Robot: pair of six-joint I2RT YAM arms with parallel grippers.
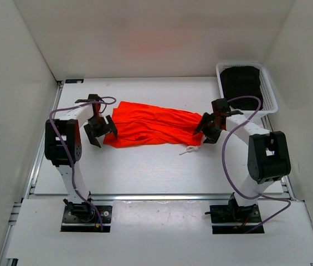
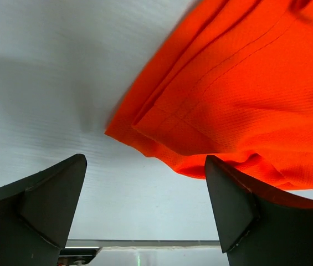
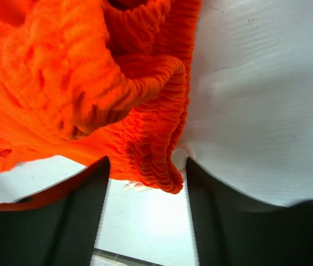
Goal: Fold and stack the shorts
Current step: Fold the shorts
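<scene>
The orange-red shorts (image 1: 150, 124) lie spread lengthwise on the white table between my two arms, hem end to the left and gathered waistband to the right. The white drawstring (image 1: 190, 149) trails out at the front right. My left gripper (image 1: 101, 128) stands open at the hem end. In the left wrist view the hem corner of the shorts (image 2: 245, 83) lies just ahead of the fingers, and the left gripper (image 2: 145, 166) has bare table in its gap. My right gripper (image 3: 147, 166) is open, and the crumpled waistband (image 3: 90, 72) hangs loose between its fingers.
A white mesh basket (image 1: 271, 98) holding dark folded clothes (image 1: 242, 80) stands at the back right corner. White walls enclose the table on three sides. A metal rail runs along the table's near edge by the arm bases.
</scene>
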